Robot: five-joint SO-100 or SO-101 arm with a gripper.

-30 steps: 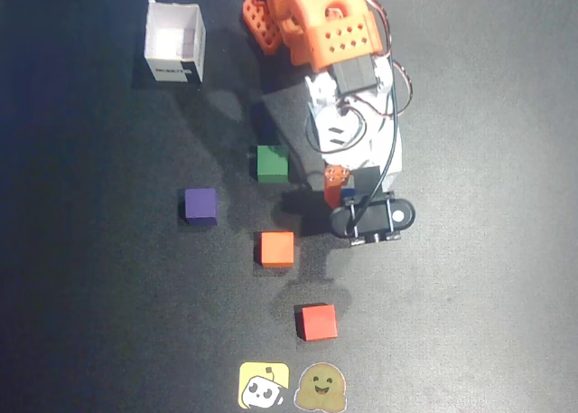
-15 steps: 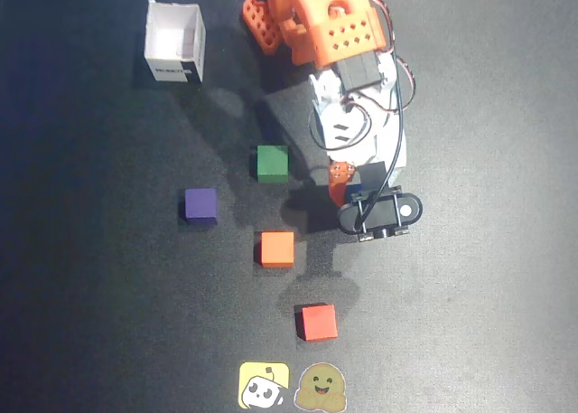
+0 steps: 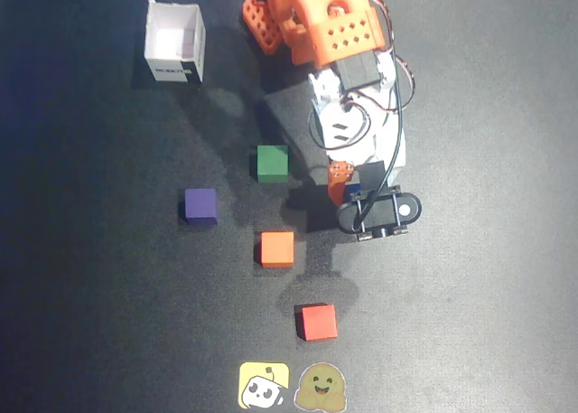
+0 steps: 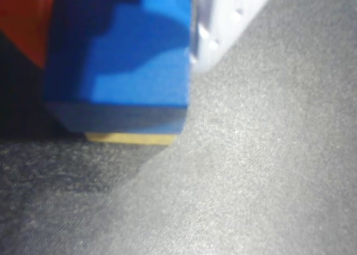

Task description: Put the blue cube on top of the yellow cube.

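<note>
blue cube (image 4: 120,54) overlaps yellow cube (image 4: 131,138) (edge showing)

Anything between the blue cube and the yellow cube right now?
Nothing shows between them. In the wrist view the blue cube sits directly over the yellow cube, only a thin yellow strip showing beneath it.

Blue cube (image 4: 128,59) at the upper left of the wrist view, a yellow cube (image 4: 131,138) sliver showing beneath.
</note>
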